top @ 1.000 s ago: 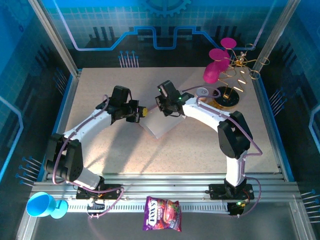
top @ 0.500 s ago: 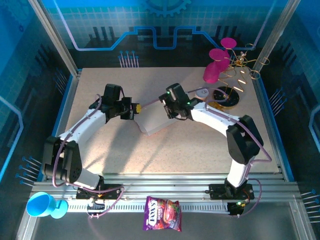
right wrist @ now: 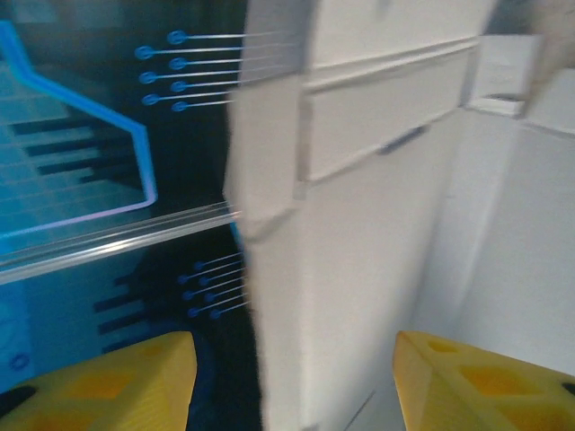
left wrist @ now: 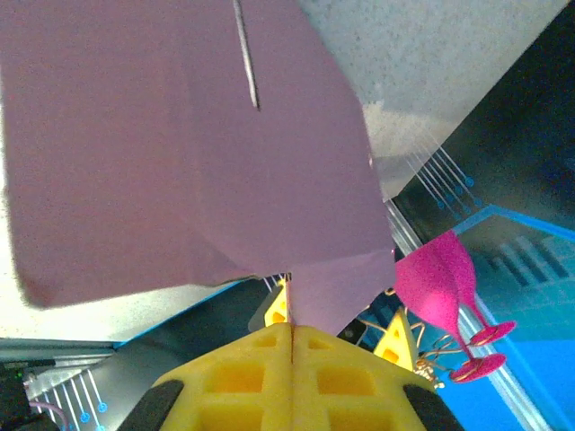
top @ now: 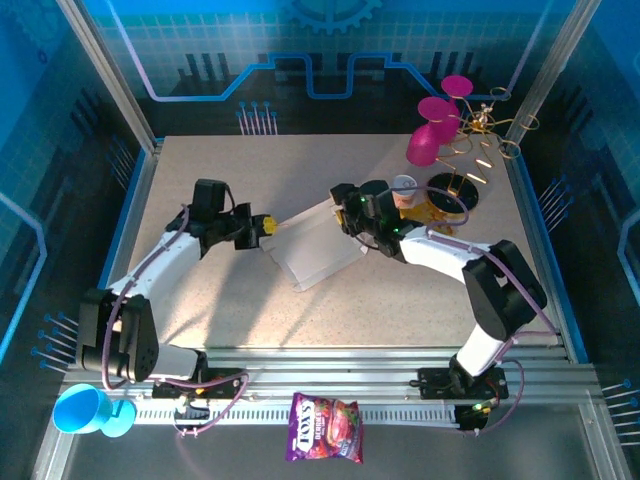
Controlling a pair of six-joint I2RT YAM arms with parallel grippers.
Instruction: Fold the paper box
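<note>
Left pincer [left wrist: 290,328] shut on the left edge of the box [top: 315,250]; right pincer [right wrist: 292,359] spread wide at its right edge, nothing gripped.
The box is held tilted over the middle of the surface [top: 250,300], whitish side up. With only one thin flap pinched, the sheet could be torn, creased off its fold lines or pulled free if the right side is pushed too hard. Both arms are reached forward and held well above the table, forearms angled inward, wrists turned towards each other across the box.
</note>
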